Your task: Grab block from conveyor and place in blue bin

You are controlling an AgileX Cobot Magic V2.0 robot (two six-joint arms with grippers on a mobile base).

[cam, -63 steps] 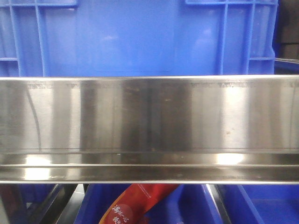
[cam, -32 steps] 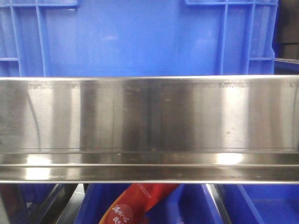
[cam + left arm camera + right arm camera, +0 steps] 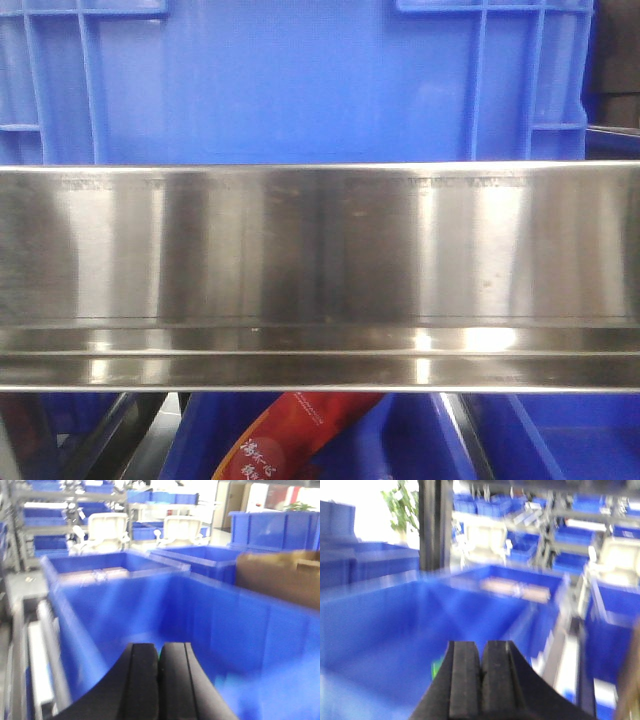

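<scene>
Left wrist-mounted view is showing the left gripper (image 3: 158, 667) at the lower middle of the frame, its two dark fingers pressed together, with only a sliver of green peeking between them near the tips. I judge that sliver may be the block, but it is too small to be sure. Beyond the fingers, filling the middle of the frame, the blue bin (image 3: 150, 610) is gaping open-topped, so the arm seems to be hanging above it for a drop. Two more blue crates are sitting behind it, two pale chairs (image 3: 102, 527) are standing at the upper left, and one brown cardboard box (image 3: 280, 577) is resting at the right edge.

Right wrist-mounted view is showing the right gripper (image 3: 481, 672) at the lower middle, its fingers likewise closed together with nothing visible between them. A small green patch (image 3: 437, 670) is glowing just left of the fingers; whether it lies in the bin below I cannot tell through the blur. One large bin is spreading out beyond the fingers.

Front-facing view is giving no gripper and no block: one steel rail (image 3: 320, 270) is crossing the middle, and one red packet (image 3: 290, 440) is lying at the bottom. The conveyor belt is not clearly appearing in any view.
</scene>
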